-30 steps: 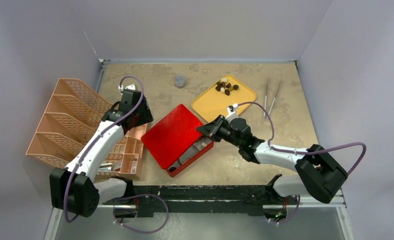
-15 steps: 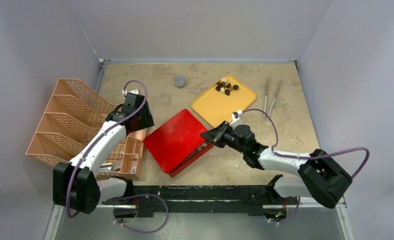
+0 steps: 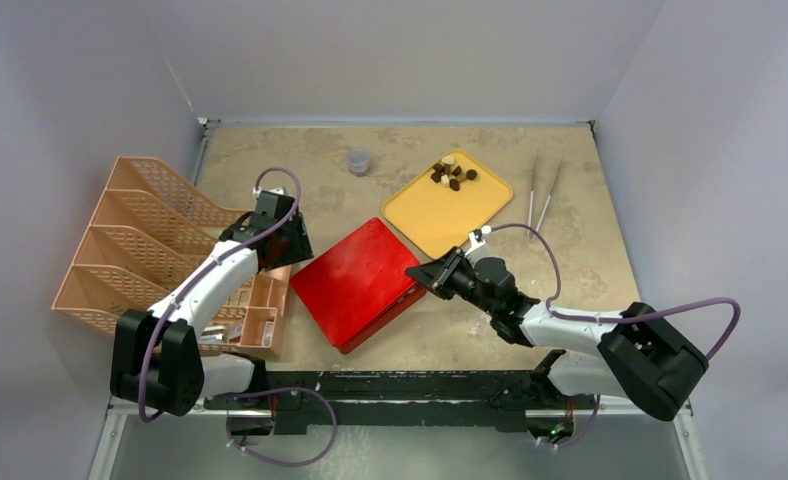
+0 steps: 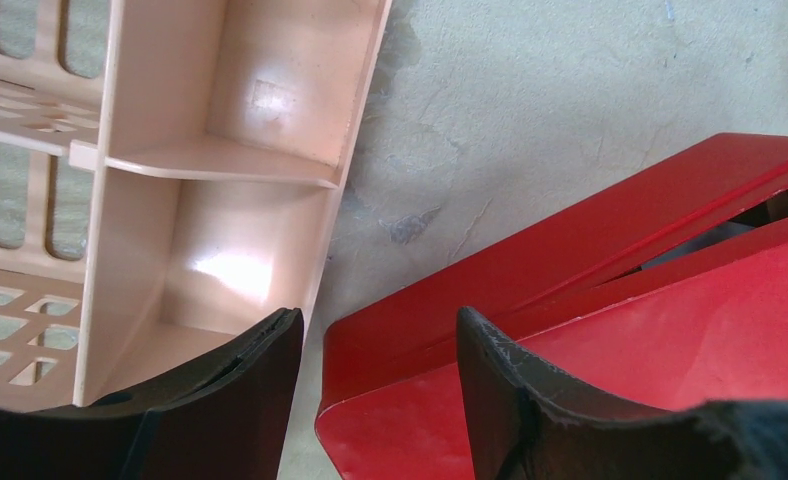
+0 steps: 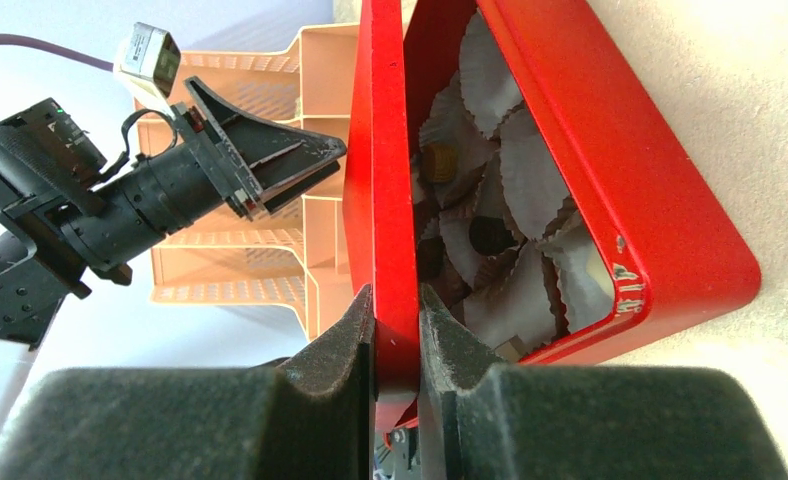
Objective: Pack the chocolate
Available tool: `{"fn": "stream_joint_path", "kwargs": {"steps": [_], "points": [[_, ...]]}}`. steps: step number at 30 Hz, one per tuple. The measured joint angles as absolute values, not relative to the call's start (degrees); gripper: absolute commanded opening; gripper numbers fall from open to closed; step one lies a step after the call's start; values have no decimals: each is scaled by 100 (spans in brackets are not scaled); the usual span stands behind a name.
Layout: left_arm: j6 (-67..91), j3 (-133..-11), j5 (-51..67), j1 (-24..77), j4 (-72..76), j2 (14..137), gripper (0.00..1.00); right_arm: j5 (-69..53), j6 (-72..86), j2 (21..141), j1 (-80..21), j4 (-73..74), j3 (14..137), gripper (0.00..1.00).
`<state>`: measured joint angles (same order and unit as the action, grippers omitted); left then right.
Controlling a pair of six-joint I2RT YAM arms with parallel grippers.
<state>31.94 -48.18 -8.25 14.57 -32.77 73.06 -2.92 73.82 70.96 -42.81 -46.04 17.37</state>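
Several pieces of chocolate (image 3: 453,174) lie at the far end of the yellow tray (image 3: 440,215). More chocolate (image 5: 485,235) sits among white paper cups (image 5: 510,170) inside the red box (image 5: 610,170). The red lid (image 3: 355,280) leans low over the box, leaving a narrow gap. My right gripper (image 3: 417,270) (image 5: 398,295) is shut on the lid's right edge. At the lid's left corner, my left gripper (image 3: 293,255) (image 4: 380,320) stands open with that corner between its fingers, not touching it.
A peach desk organiser (image 3: 140,240) stands at the left, close beside the left gripper. A small grey jar (image 3: 359,160) sits at the back, and two tweezers (image 3: 540,195) lie to the right of the tray.
My right gripper has lowered the red lid, so the gap over the box has narrowed. The left gripper has moved down to the lid's left corner.
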Motion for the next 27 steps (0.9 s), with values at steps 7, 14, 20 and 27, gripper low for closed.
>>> {"fn": "stream_joint_path", "kwargs": {"steps": [7, 14, 20, 27], "points": [[3238, -4737, -753, 1457, -3179, 7306, 55, -220, 7382, 7083, -4287, -4665, 1669, 15], [3260, -4685, -631, 1457, -3135, 7330, 47, -215, 7360, 7004, -4292, -4567, 1664, 27], [3347, -4639, -506, 1457, -3065, 7419, 44, -99, 7199, 6858, -4296, -3962, 1686, 42], [3369, -4552, -467, 1437, -2952, 7526, 43, 204, 7039, 6281, -4296, -2565, 2040, 60]]}}
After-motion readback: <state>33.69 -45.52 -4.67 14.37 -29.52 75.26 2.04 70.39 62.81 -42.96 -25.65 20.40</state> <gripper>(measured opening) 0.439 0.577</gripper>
